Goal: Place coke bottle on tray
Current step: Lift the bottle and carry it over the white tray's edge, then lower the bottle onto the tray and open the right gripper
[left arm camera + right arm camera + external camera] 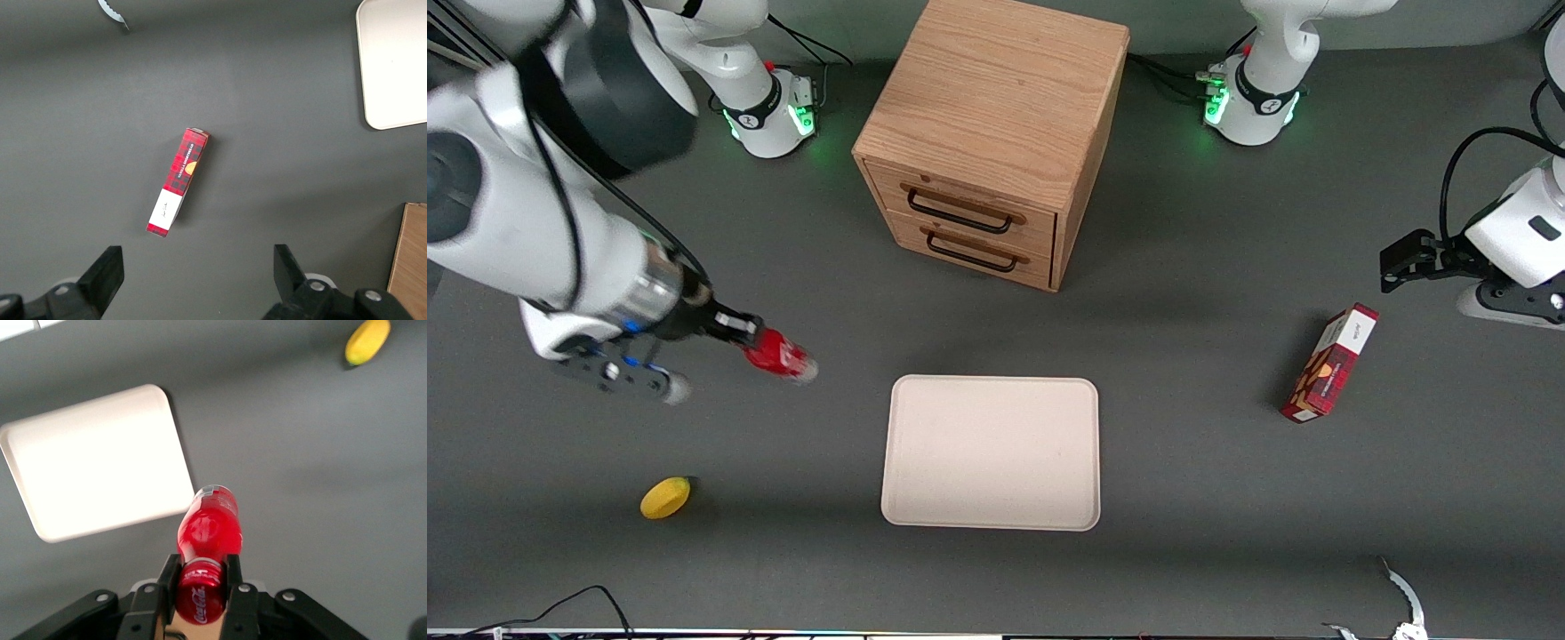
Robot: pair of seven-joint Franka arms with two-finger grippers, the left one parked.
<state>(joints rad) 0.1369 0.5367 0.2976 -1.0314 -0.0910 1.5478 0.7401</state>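
Toward the working arm's end of the table (1183,293), the gripper (758,344) hangs in the air with its jaws closed on the neck of the coke bottle (781,356), just under the red cap. In the right wrist view the gripper (200,587) clamps the coke bottle (208,533) from both sides, the cap toward the camera and the clear base pointing down and away toward the table. The bottle is about upright and is clear of the table surface. It is beside the tray (991,453), toward the working arm's end of it and not over it; in the right wrist view the tray (100,460) lies below with one rounded corner near the bottle's base.

A yellow lemon (665,497) lies on the table nearer to the front camera than the gripper, well apart from the tray; it also shows in the right wrist view (367,341).

The tray lies flat with nothing on it, in front of the wooden cabinet (996,133), whose two drawers are shut.

Toward the parked arm's end of the table lies a red and white carton (1329,363), well apart from the tray; the left wrist view shows the carton (178,181) and an edge of the tray (393,60).
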